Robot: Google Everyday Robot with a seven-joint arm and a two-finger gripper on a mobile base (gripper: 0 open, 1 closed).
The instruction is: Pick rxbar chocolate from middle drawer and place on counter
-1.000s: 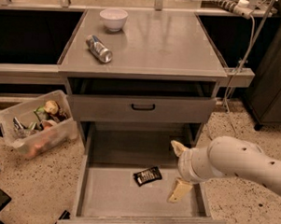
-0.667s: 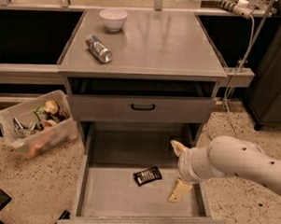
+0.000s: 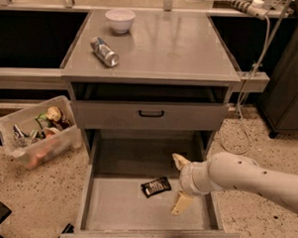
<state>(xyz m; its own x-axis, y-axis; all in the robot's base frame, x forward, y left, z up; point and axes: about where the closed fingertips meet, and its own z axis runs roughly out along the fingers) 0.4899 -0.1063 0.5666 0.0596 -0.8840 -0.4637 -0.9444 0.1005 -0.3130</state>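
Middle drawer [image 3: 120,209] pulled open; rxbar chocolate [image 3: 156,186] flat near centre of drawer floor; gripper [image 3: 180,182] over drawer's right part, fingers spread apart, seemingly clear of bar; counter [image 3: 182,43] above drawer carries silver can [image 3: 104,51], white bowl [image 3: 119,19].

One rxbar chocolate [image 3: 156,186], one can [image 3: 104,51], one bowl [image 3: 119,19], one gripper [image 3: 180,182] over middle drawer [image 3: 115,209]

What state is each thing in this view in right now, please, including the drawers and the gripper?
gripper: open, over the middle drawer, just right of the bar, holding nothing.
rxbar chocolate: lying flat on the drawer floor, not gripped.
middle drawer: pulled open.
handled drawer above it: partly open.
counter: no bar on it yet.
silver can: on its side on the counter.
bowl: upright on the counter.
plastic bin: tilted on the floor.
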